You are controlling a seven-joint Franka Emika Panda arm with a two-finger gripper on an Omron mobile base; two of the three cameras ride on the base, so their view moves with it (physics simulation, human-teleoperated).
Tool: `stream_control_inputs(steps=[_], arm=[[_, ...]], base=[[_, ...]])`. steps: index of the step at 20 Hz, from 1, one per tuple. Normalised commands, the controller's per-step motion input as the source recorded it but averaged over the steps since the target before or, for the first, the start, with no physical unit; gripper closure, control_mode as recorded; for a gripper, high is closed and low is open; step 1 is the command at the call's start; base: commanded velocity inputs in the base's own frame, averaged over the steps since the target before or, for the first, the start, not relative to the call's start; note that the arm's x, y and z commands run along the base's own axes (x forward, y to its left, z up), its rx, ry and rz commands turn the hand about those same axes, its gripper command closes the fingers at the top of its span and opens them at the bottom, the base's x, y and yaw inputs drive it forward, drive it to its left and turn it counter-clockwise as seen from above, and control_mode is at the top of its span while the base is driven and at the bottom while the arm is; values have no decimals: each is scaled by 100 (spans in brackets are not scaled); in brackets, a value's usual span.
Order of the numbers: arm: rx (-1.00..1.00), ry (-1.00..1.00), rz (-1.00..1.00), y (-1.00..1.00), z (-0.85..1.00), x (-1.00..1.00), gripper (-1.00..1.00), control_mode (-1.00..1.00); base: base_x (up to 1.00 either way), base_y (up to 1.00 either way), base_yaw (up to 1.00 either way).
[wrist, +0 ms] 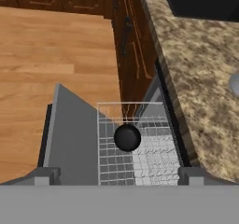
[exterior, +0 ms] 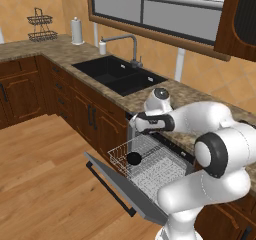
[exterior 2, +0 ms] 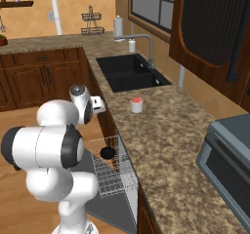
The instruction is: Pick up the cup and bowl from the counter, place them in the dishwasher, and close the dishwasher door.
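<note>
Left base view: glossy black round bowl [exterior: 133, 158] sits in the white wire rack [exterior: 150, 165] of the open dishwasher; flat grey drop-down door [exterior: 125, 186] hangs lowered. White arm reaches above the rack.

Right base view: small white cup with pinkish-red inside [exterior 2: 136, 105] stands on the brown speckled granite tabletop [exterior 2: 166, 145], near the black sink [exterior 2: 129, 72], well apart from the bowl [exterior 2: 107, 152].

Hand view: claw [wrist: 119, 176] spread wide, empty, above the bowl [wrist: 127, 137]
</note>
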Motion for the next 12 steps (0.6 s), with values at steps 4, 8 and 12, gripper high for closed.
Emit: stream_control_inputs(steps=[4,8,12], arm=[[-5,19,0,-5,100,36,-100,-100],[-15,17,-3,-30,64,16,-100,-100],[-14,14,-2,-61,1,22,-100,-100]], base=[[0,0,0],[0,0,0],[0,0,0]])
